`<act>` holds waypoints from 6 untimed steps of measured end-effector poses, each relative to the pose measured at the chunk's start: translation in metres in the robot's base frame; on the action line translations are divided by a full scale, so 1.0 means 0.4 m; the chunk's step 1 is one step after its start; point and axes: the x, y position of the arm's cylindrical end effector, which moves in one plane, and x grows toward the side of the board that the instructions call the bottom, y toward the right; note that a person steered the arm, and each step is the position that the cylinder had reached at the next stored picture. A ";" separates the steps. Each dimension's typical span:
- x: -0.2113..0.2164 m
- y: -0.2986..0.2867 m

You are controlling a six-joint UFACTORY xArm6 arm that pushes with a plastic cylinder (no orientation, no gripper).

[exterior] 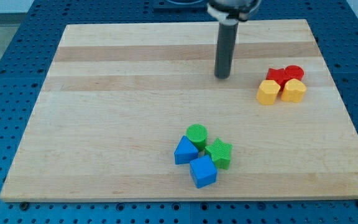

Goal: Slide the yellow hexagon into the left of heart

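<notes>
The yellow hexagon [267, 92] lies at the view's right, touching the left side of the yellow heart [293, 90]. Just above them are a red star-like block [278, 76] and a red round block [295, 71], all packed in one cluster. My tip [222, 76] rests on the wooden board, to the left of and slightly above the yellow hexagon, with a clear gap between them. It touches no block.
A second cluster sits near the view's bottom centre: a green cylinder [196, 134], a green star [219, 152], a blue triangular block [184, 151] and a blue cube [203, 171]. The board's right edge [344, 106] runs close to the yellow heart.
</notes>
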 end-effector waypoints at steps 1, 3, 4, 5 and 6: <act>0.115 -0.023; 0.129 0.091; 0.129 0.138; 0.129 0.180; 0.129 0.210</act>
